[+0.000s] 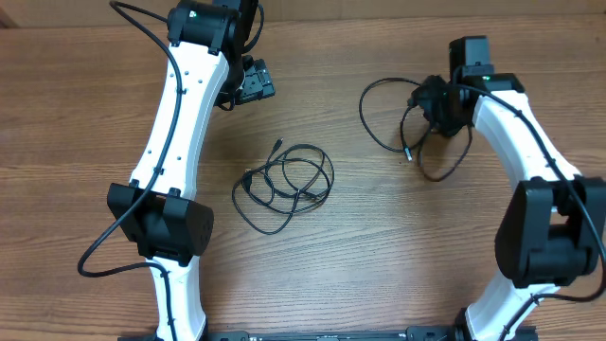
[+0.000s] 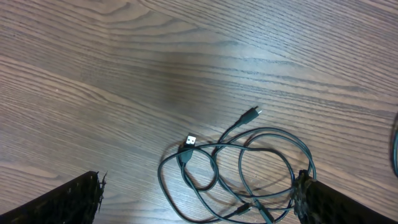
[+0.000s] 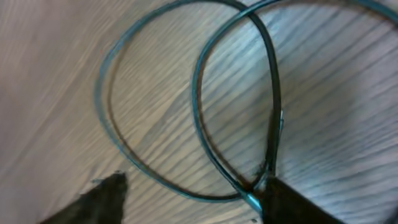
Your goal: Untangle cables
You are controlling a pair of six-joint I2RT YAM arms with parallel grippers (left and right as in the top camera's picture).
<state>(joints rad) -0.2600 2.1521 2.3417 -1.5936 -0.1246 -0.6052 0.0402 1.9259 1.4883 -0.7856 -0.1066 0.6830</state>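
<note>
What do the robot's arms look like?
The left arm and right arm are smooth, curved white tubes with chunky black joints. Thin black wires run along them. The left end effector and right end effector are black.

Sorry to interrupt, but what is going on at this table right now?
Two robot arms are sorting out black cables on a wooden table. The right gripper, jaws apart, sits low over one looped cable, which lies below the fingers. The left gripper hangs open near the coiled bundle at the table's middle, holding nothing.
</note>
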